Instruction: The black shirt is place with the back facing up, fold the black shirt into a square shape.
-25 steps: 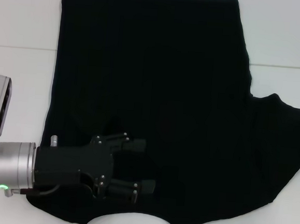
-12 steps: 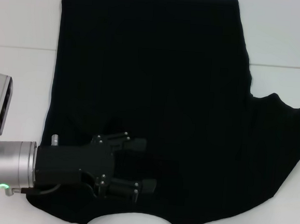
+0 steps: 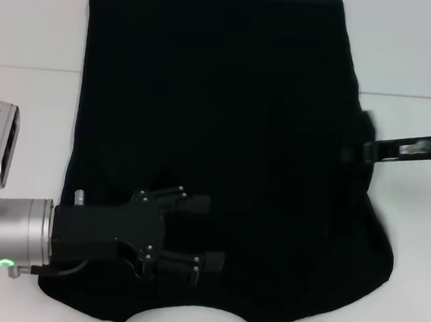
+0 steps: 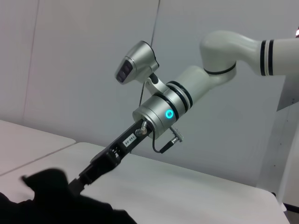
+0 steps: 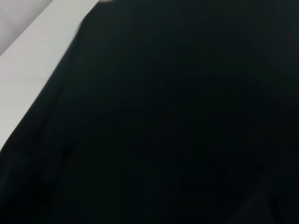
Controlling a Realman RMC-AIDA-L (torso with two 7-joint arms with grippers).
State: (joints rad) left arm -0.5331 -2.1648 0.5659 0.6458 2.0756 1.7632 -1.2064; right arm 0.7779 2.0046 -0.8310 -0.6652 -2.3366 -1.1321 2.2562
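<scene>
Left gripper (image 3: 214,232): is being held low over the near left part of the shirt, its 2 fingers spread apart, nothing between them.
Black shirt (image 3: 219,109): is being spread flat on the white table (image 3: 32,27), reaching away from both grippers, its right sleeve lifted inward.
Right gripper (image 3: 360,150): is being moved inward over the shirt's right edge, pinched closed on the sleeve fabric.
</scene>
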